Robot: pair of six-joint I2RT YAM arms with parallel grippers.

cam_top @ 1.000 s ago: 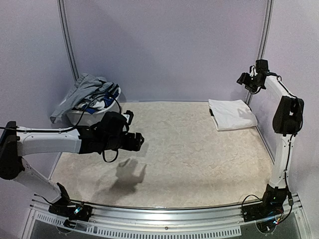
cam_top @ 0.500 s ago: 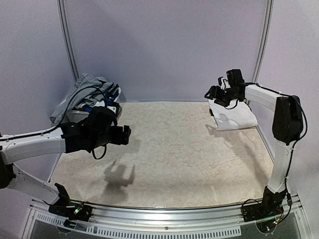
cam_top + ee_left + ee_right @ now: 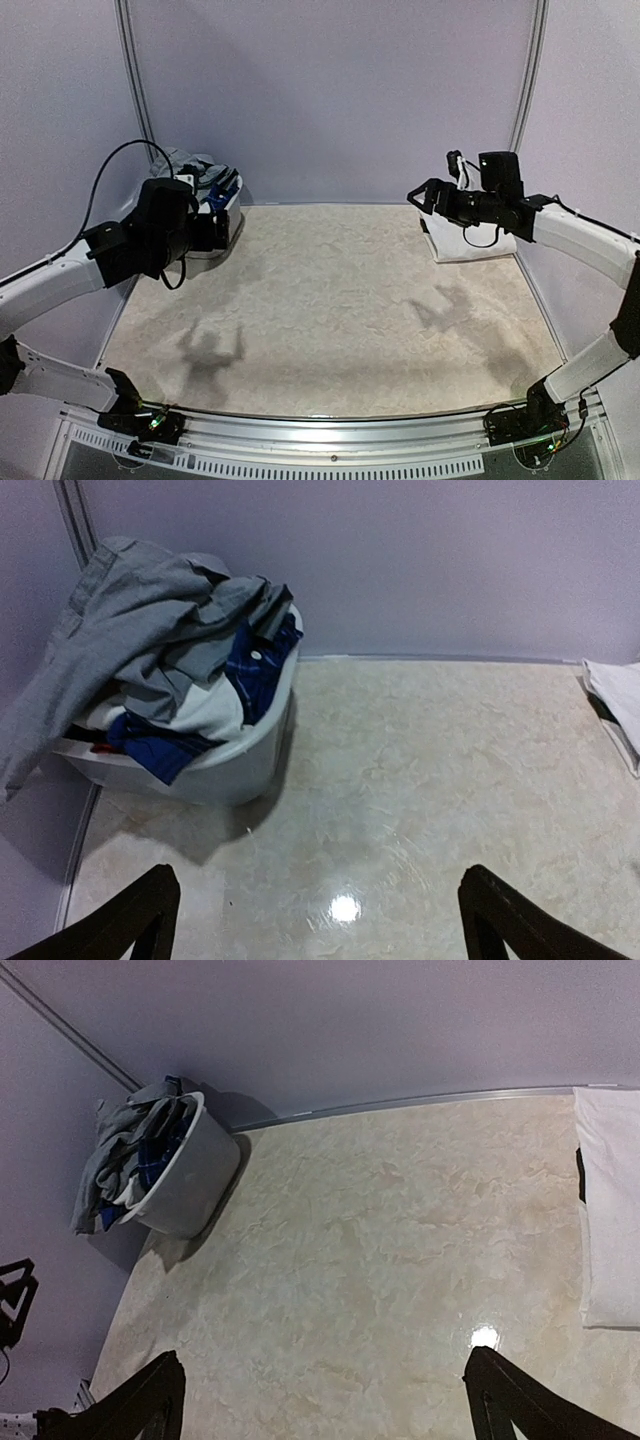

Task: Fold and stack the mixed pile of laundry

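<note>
A: Logging left gripper as spread wide, holding nothing; hovering over the table, aimed at the basket. Same for right gripper: fingers fully apart, empty, up in the air near the folded white garment at the far right corner.

B: Agreed. Placing the mixed laundry pile in the basket, far left corner, heaped above the rim. Noting grey T-shirt on top and draped over the outer edge, blue plaid and a white piece tucked underneath.

A: Risks? Guessing tangle first. Expect to drag the blue plaid along when pinching the grey T-shirt, given how layered and twisted together.

B: Also tipping. Looks light; could slide or topple if tugged sideways by cloth hooked over the rim, dumping everything onto the table.

A: Worth flagging grab depth too. Closing deep into the heap, probably catching two garments at once; closing shallow, probably slipping off a loose fold.

B: Can't tell how far the draped part hangs; cut off at the edge of the left wrist view. Hard to pick a pinch spot there.

A: On the right: risk of scuffing the folded white garment and undoing it if swung across low.

B: Noted. Judging the task early on: one piece folded, most left in the basket. Moving on.
</note>
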